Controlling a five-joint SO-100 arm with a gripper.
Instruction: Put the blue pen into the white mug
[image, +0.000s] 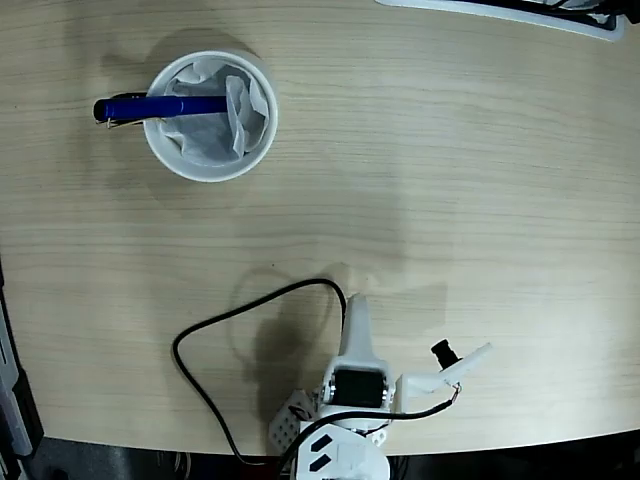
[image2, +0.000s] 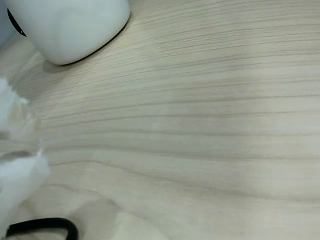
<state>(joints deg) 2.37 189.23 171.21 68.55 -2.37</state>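
Observation:
In the fixed view the white mug (image: 210, 115) stands at the upper left of the table, lined with crumpled white tissue. The blue pen (image: 150, 107) lies tilted in it: one end rests inside on the tissue, and the dark end sticks out over the left rim. My gripper (image: 355, 302) is far from both, folded back near the table's front edge, pointing toward the far edge. It looks shut with nothing in it. The wrist view shows the mug's side (image2: 75, 25) at top left with a bit of black at its edge, and blurred white fingers (image2: 15, 180) at the left edge.
A black cable (image: 230, 320) loops over the table to the left of the arm's white base (image: 345, 450). A white-edged object (image: 520, 15) lies along the table's far right edge. Bare wood (image: 450, 180) spans between arm and mug.

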